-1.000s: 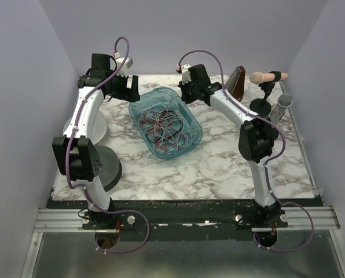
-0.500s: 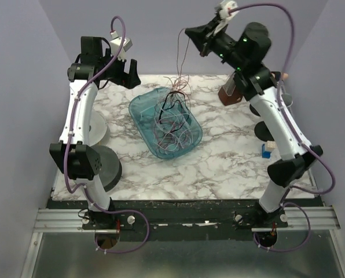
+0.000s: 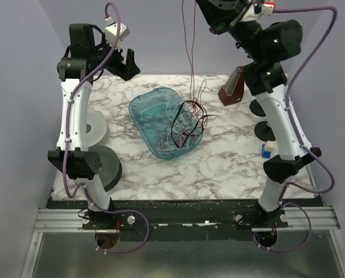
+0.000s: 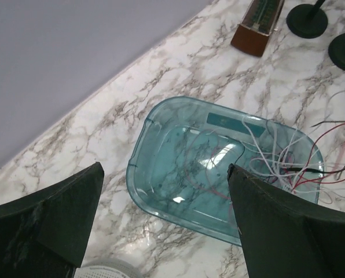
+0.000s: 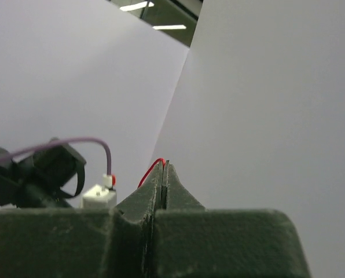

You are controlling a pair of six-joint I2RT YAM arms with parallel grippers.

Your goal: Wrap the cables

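Observation:
The cables (image 3: 187,124) are a tangle of thin red, black and white wires, hanging partly lifted over the right end of a clear teal bin (image 3: 139,107). A red strand runs straight up from the tangle to my right gripper (image 3: 202,4), raised high at the view's top edge. In the right wrist view this gripper (image 5: 165,165) is shut on the red wire, which curls out at its tips. My left gripper (image 3: 126,65) hovers open and empty, high behind the bin's left end. Its view looks down between the fingers (image 4: 74,214) at the bin (image 4: 138,168) and cables (image 4: 288,162).
A brown metronome (image 3: 233,87) stands at the back right, with black round stands (image 3: 259,107) beside it. A small blue item (image 3: 267,149) lies near the right arm. A white disc (image 3: 94,127) and a grey disc (image 3: 106,165) sit at the left.
My right arm has swung up from the bin to the top of the view, drawing the cables up and toward the bin's right end. The left gripper has risen slightly and stayed open.

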